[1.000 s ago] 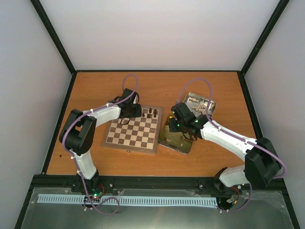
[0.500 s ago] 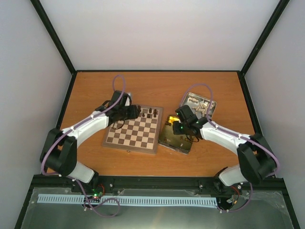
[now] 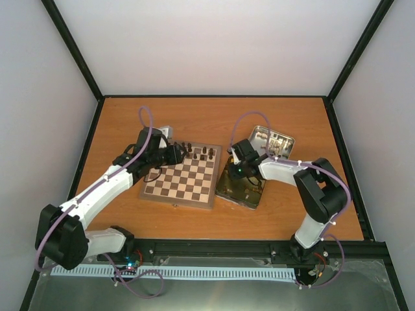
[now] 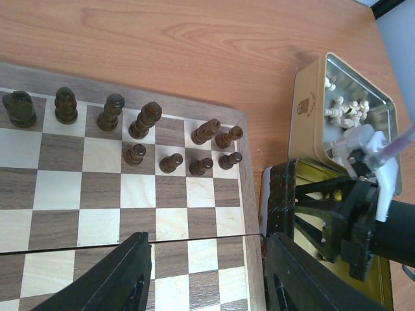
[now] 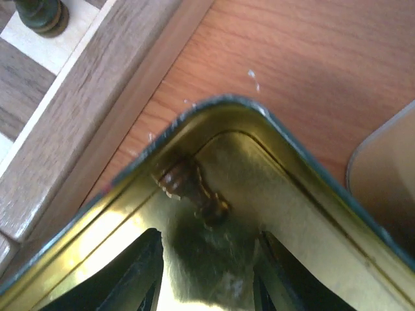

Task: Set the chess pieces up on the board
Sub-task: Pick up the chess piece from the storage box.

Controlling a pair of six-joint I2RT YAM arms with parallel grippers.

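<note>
Wood, turned and polished by the look of it, makes each of the chess pieces [image 4: 144, 120] a light, stiff, slippery little thing, likely to roll when it lies flat and to tip if nudged while upright. 10 dark ones stand at the far end of the board [image 4: 130, 97], 6 along the back rank and 4 on the rank in front, those 4 bunched toward the side by the tins. 1 more dark piece [image 5: 191, 188] lies on its side in the corner of the gold-lined tin [image 5: 259, 123], close against the wall, and that tin sits just beside the board's pale border. The right claw [image 5: 204, 275] hangs over it with its jaws parted to a middling gap and nothing between them. I judge the best hold to be across the thick lower body near the base, fingers set crosswise to its length. The thin neck would probably slip, and the tin wall leaves little room on that side. The left claw [image 4: 207, 278] hovers above the board's bare middle squares, likewise partly spread and empty. Cream pieces [image 4: 343, 107] sit in a second tin [image 4: 310, 129] farther out. Its side carries a small emblem, too small to read, and no other writing shows.
</note>
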